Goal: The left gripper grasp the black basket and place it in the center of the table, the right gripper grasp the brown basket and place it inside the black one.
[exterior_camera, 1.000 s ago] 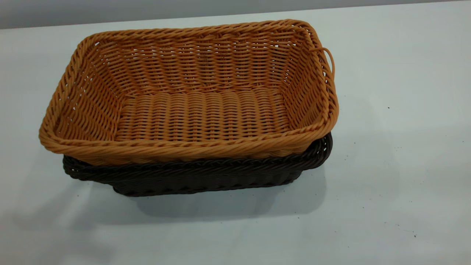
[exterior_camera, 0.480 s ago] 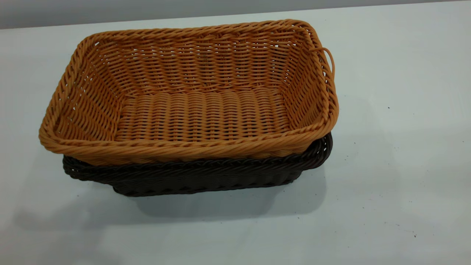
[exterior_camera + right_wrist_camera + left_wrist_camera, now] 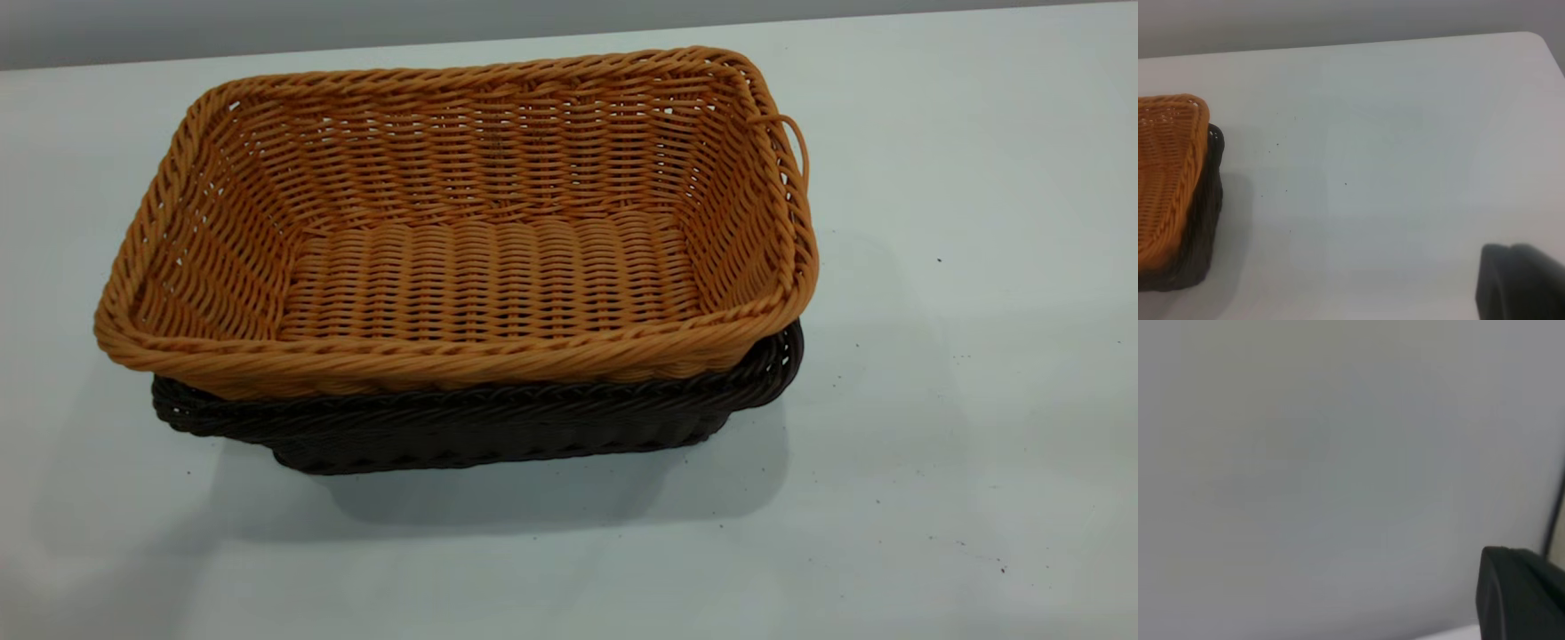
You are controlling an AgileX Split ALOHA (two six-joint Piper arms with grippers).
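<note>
The brown basket (image 3: 462,231) sits nested inside the black basket (image 3: 498,427) at the middle of the exterior view on the white table (image 3: 960,356), both upright, long axes running left to right, slightly tilted. Neither gripper shows its fingers clearly; I cannot tell their state.

Exterior steep above — right wrist shares baskets (image 3: 462,267)

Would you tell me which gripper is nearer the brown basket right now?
Right, judging by wrist views: the right wrist view shows the brown basket near the frame's edge; the left wrist view shows no basket. Neither gripper appears in the exterior view.
</note>
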